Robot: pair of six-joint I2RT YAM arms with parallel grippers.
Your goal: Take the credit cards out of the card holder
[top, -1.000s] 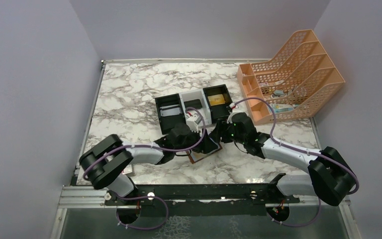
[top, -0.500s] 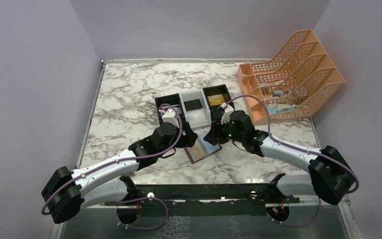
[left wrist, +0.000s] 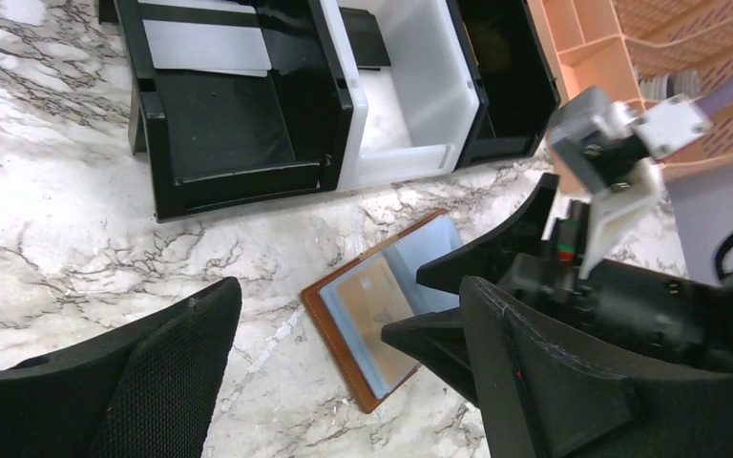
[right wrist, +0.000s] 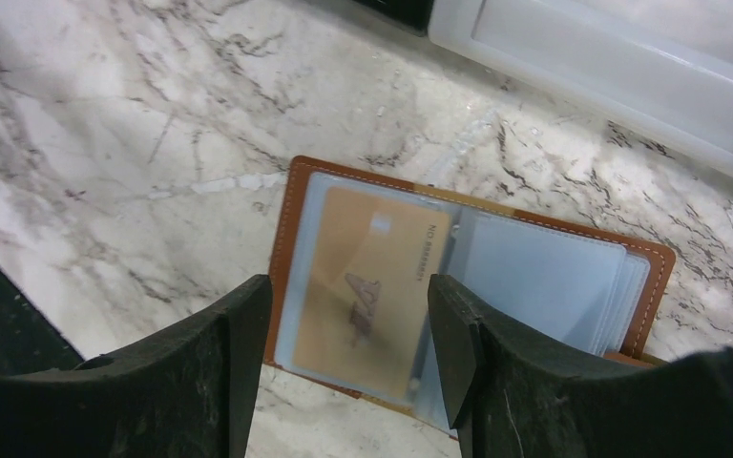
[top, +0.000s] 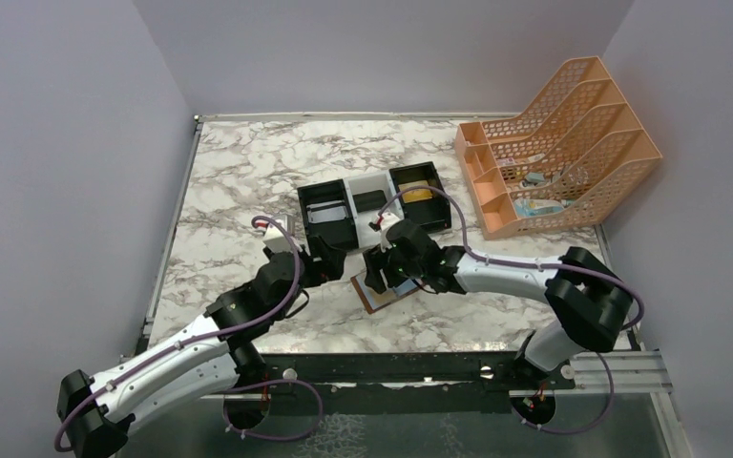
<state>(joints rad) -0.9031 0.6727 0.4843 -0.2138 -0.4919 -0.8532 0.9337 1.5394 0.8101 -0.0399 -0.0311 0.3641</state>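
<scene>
- holder placement: the card holder [top: 388, 291] lies opened flat on the surface [top: 239, 172], pockets up, just in front of the tray [top: 302, 205].
- the right claw [right wrist: 346, 296] hangs directly over it, released and empty, with one finger on each side of the gold card [right wrist: 367, 277] in its clear sleeve.
- the card's long axis runs along the fingers' reach, so they span its short width.
- the left claw [left wrist: 348, 305] is also released and empty, off to the holder's left and apart from it.
- the right arm is plainly nearer, so a short drop and pinch looks due; i cannot tell whether its fingertips touch the sleeve.
</scene>
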